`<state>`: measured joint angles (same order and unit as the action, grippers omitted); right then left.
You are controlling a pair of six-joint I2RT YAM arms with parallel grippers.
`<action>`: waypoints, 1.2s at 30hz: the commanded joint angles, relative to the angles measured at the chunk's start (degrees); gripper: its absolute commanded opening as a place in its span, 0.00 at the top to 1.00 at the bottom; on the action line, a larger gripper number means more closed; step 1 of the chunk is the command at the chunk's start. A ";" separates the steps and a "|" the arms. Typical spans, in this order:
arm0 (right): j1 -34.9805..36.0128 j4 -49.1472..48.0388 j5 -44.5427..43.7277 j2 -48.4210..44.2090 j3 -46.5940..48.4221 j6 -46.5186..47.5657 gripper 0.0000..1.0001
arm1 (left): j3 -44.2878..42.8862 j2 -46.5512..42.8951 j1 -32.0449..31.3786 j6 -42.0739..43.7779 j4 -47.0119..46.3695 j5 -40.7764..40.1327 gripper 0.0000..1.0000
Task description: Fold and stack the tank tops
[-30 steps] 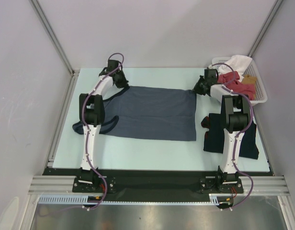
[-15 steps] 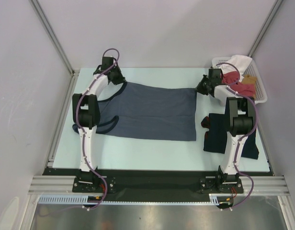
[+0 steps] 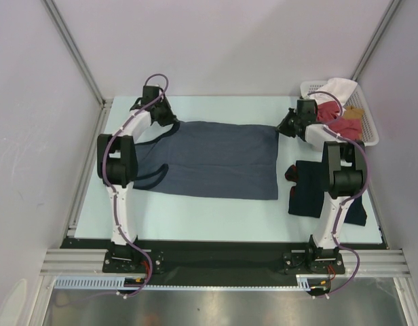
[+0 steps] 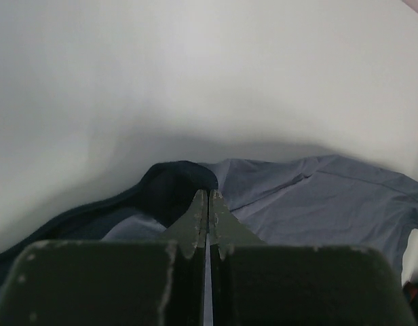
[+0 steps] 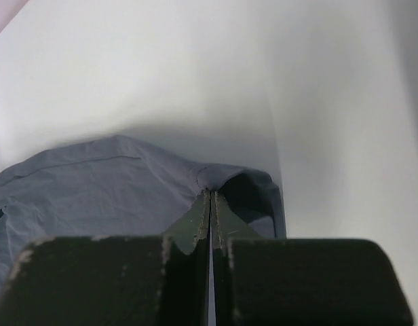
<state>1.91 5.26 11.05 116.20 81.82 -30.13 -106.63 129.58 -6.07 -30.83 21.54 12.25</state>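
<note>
From above I see the whole blue top (image 3: 219,159) spread flat across the middle of the surface (image 3: 195,210), with its straps toward my left arm and its hem toward my right. That view shows the navy top (image 3: 305,193), folded beside my right arm. It also shows the basket (image 3: 370,129) at the far right corner, holding a red garment (image 3: 339,125) and a white garment (image 3: 339,87). My wrist cameras show what the overhead view cannot. My left pincer (image 4: 207,198) is clamped tight on the dark-edged far underarm corner of the blue top, and the cloth humps up at the tips. My right pincer (image 5: 210,197) is clamped on the far hem corner, puckering it.
</note>
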 commanded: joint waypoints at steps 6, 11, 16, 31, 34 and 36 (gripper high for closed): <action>-0.33 -1.92 1.17 -8.44 -6.32 -1.51 1.00 | 10.03 -10.92 0.62 1.74 -5.01 1.28 0.99; -0.33 -2.44 0.73 -13.45 -12.99 -2.21 1.00 | 19.41 -16.01 0.70 1.48 -8.53 1.64 1.00; -0.24 -1.92 -0.85 -19.60 -20.11 -2.04 1.00 | 26.64 -19.97 0.70 1.38 -10.90 1.29 1.00; -0.24 1.24 -4.63 -29.63 -29.70 -0.46 1.00 | 38.86 -28.50 2.37 2.70 -13.80 -0.74 1.00; -0.33 1.68 -5.33 -30.42 -30.32 -0.19 1.00 | 40.88 -31.30 2.99 2.88 -14.07 -0.83 1.00; -0.42 1.69 -5.16 -30.51 -30.75 -0.10 1.00 | 42.81 -32.45 3.34 2.88 -14.33 -0.83 1.00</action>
<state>1.87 6.39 7.79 88.14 51.66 -31.33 -65.63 101.84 -3.97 -29.45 9.82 12.23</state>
